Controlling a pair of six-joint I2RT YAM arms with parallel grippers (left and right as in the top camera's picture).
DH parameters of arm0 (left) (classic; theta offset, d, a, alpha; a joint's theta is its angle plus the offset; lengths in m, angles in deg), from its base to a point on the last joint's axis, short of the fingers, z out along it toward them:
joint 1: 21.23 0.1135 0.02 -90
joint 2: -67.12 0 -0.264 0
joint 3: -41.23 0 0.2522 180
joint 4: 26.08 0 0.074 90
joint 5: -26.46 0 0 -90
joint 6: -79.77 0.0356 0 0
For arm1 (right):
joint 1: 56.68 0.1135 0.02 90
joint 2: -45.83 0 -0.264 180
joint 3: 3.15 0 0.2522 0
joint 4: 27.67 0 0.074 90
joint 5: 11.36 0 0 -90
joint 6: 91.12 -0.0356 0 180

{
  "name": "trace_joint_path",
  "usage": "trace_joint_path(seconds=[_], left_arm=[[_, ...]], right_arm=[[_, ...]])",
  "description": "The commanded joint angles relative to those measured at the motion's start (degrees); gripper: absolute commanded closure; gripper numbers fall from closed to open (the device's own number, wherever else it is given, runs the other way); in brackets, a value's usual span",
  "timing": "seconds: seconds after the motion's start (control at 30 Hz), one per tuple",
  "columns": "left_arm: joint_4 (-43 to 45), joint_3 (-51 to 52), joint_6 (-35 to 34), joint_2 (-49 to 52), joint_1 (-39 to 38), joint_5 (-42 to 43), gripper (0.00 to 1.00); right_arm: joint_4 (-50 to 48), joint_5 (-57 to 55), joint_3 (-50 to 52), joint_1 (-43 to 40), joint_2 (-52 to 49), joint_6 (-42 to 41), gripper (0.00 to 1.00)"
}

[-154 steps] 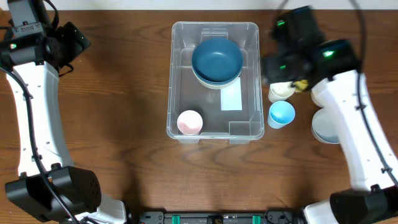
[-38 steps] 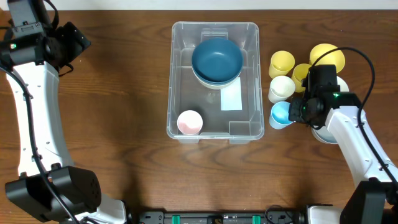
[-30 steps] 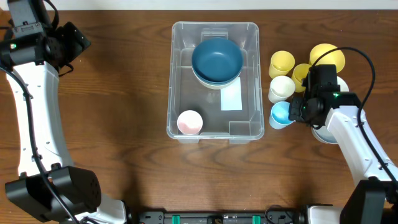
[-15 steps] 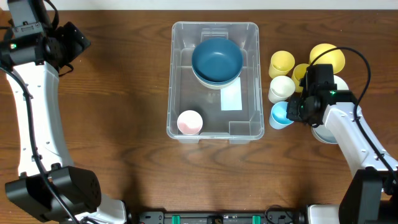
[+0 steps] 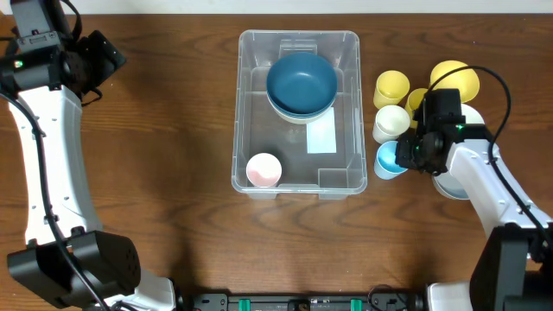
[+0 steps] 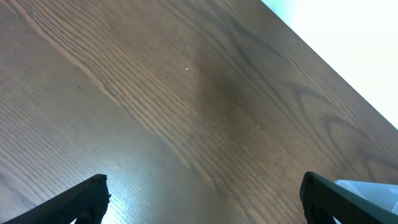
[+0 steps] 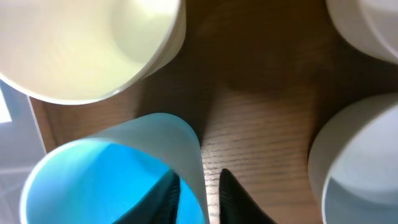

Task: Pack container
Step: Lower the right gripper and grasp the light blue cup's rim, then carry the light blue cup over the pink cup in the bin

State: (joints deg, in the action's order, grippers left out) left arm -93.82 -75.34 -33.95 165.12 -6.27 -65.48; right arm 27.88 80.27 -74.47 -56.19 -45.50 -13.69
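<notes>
The clear container [image 5: 238, 112] stands mid-table and holds a dark blue bowl [image 5: 301, 84] at the far end and a pink cup [image 5: 263, 170] at the near left. Just right of it stands a blue cup [image 5: 388, 159]. My right gripper [image 5: 406, 154] is at the cup's right rim. In the right wrist view the gripper [image 7: 199, 193] has one finger inside and one outside the blue cup [image 7: 99, 180], closing on its wall. My left gripper [image 5: 112, 59] hovers far left, and in its wrist view it [image 6: 205, 199] is open over bare wood.
Right of the container stand a cream cup [image 5: 391, 122], a yellow cup [image 5: 392, 87], a yellow bowl [image 5: 455, 79] and white bowls [image 5: 449, 184] under my right arm. The cream cup [image 7: 87, 43] and a white bowl [image 7: 354, 168] crowd the blue cup closely.
My right gripper's fingers are closing onto the blue cup's wall. The arm came down a long way to the cup. The left arm has not moved.
</notes>
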Motion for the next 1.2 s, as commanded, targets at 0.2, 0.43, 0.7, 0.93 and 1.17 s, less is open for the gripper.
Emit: trace_joint_path(seconds=[0.2, 0.43, 0.7, 0.93, 1.17], left_arm=[[-0.2, -0.5, 0.6, 0.1, 0.2, -0.7, 0.02], [-0.2, -0.5, 0.6, 0.1, 0.2, -0.7, 0.02], [-0.2, -0.5, 0.6, 0.1, 0.2, -0.7, 0.02], [-0.2, -0.5, 0.6, 0.1, 0.2, -0.7, 0.02], [-0.2, -0.5, 0.6, 0.1, 0.2, -0.7, 0.02]], right_arm=[[1.8, 0.4, -0.1, -0.3, -0.5, 0.7, 0.99], [13.4, 0.4, -5.7, -0.2, 5.3, 0.6, 0.99], [26.3, 2.3, -17.8, 1.2, 15.8, 0.4, 0.99], [27.0, 5.1, -26.0, 7.8, 20.9, 0.4, 0.99], [19.5, 5.1, -27.6, 19.3, 19.5, 0.4, 0.99]])
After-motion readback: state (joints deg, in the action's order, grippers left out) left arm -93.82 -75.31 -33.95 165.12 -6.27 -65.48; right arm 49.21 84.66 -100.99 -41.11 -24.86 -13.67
